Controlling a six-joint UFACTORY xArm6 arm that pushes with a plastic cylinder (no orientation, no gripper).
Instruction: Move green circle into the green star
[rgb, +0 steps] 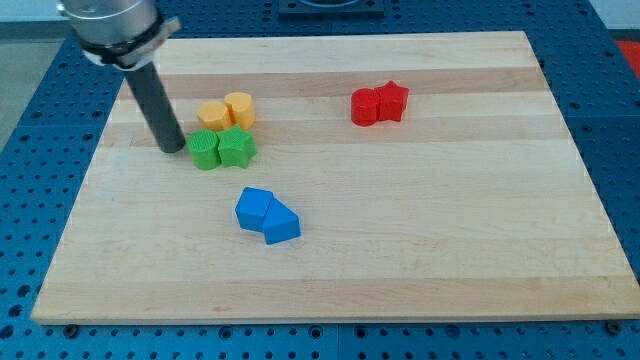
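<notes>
Two touching yellow blocks (226, 109), red pair (379, 104), blue pair (266, 215), wooden board (450, 230).

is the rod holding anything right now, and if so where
Nothing is held; the rod has no gripper. My tip stands just to the view's left of the green circle, which already touches the green star.

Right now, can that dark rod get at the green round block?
Probably yes: my tip sits just to the view's left of the green circle, with nothing between them; the green star touches its far side.
</notes>
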